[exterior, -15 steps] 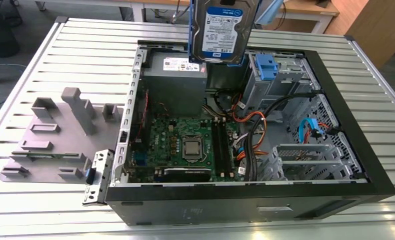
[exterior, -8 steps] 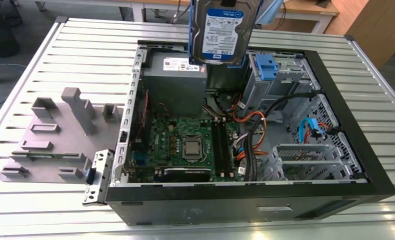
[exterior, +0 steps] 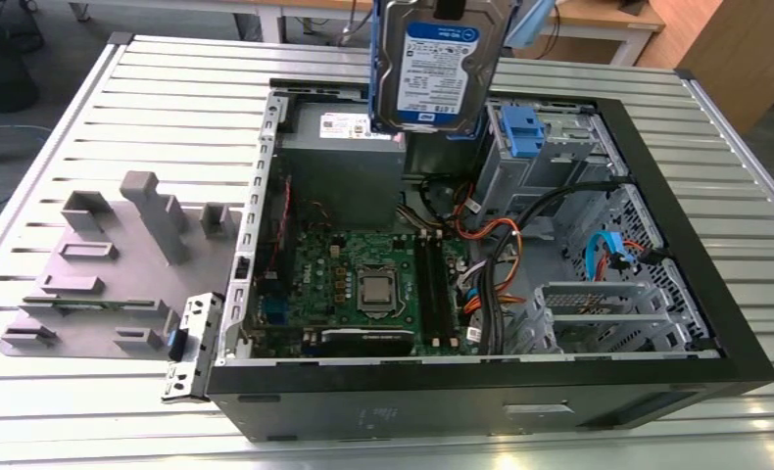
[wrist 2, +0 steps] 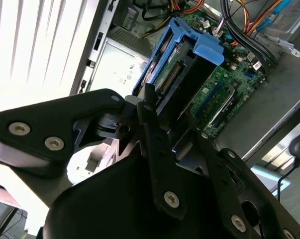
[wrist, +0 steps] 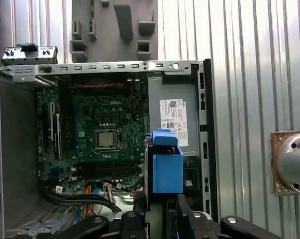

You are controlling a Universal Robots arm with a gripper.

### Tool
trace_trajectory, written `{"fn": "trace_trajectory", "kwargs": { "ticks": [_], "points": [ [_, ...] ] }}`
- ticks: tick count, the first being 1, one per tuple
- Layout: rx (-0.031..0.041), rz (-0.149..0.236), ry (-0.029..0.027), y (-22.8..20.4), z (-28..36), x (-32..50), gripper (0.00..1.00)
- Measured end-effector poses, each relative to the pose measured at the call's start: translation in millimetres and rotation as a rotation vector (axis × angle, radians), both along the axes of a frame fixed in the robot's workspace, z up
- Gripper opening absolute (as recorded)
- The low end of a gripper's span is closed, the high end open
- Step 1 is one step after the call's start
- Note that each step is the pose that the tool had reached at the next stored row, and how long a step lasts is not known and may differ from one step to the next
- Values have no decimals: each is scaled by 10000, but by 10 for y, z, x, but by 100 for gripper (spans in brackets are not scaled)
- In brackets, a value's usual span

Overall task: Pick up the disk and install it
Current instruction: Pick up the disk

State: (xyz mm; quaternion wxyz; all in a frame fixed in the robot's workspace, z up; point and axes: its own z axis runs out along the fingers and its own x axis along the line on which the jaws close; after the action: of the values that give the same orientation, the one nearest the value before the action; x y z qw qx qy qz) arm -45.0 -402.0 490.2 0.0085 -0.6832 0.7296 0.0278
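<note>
The disk (exterior: 433, 61), a silver drive with a white-and-blue label in a blue carrier bracket, hangs upright above the far side of the open computer case (exterior: 701, 294), over the grey power supply (exterior: 341, 147). My gripper (wrist 2: 170, 107) is shut on the disk (wrist 2: 177, 69), one black finger on each side of it. In the first wrist view the blue carrier (wrist: 167, 167) stands edge-on between the fingertips (wrist: 141, 201), beside the power supply (wrist: 172, 119) and above the case floor.
The green circuit board (exterior: 361, 284) lies in the case, with cables (exterior: 518, 245) and a blue-tabbed drive bay (exterior: 518, 132) toward the exterior view's right. A grey fixture plate (exterior: 100, 264) with upright blocks sits on the slatted metal table (exterior: 165, 98) at the exterior view's left.
</note>
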Motion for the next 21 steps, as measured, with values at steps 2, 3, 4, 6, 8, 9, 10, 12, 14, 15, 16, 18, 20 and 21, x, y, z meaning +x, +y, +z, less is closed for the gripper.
{"fn": "trace_trajectory", "kwargs": {
  "ticks": [2, 3, 4, 6, 8, 9, 10, 12, 14, 15, 16, 18, 20, 21],
  "points": [
    [0, 0, 0, -31, 0, 0, 35],
    [-1, 0, 0, -47, 0, 0, 35],
    [-2, 0, 0, -63, 1, 0, 35],
    [0, 0, 0, -100, 0, 0, 35],
    [0, 0, 0, -135, 0, 0, 35],
    [0, 0, -1, -153, 0, 0, 35],
    [-2, 0, 0, -171, 1, 0, 35],
    [0, 0, 0, -209, 0, 0, 35],
    [0, 0, 0, -249, 0, 0, 35],
    [0, 0, -1, -268, 0, 0, 35],
    [-1, 0, 0, -288, 1, 0, 35],
    [-1, 0, 0, -328, 0, 0, 35],
    [0, 0, 0, -376, 0, 0, 35],
    [0, 0, 0, -400, 0, 0, 35]
  ]
}}
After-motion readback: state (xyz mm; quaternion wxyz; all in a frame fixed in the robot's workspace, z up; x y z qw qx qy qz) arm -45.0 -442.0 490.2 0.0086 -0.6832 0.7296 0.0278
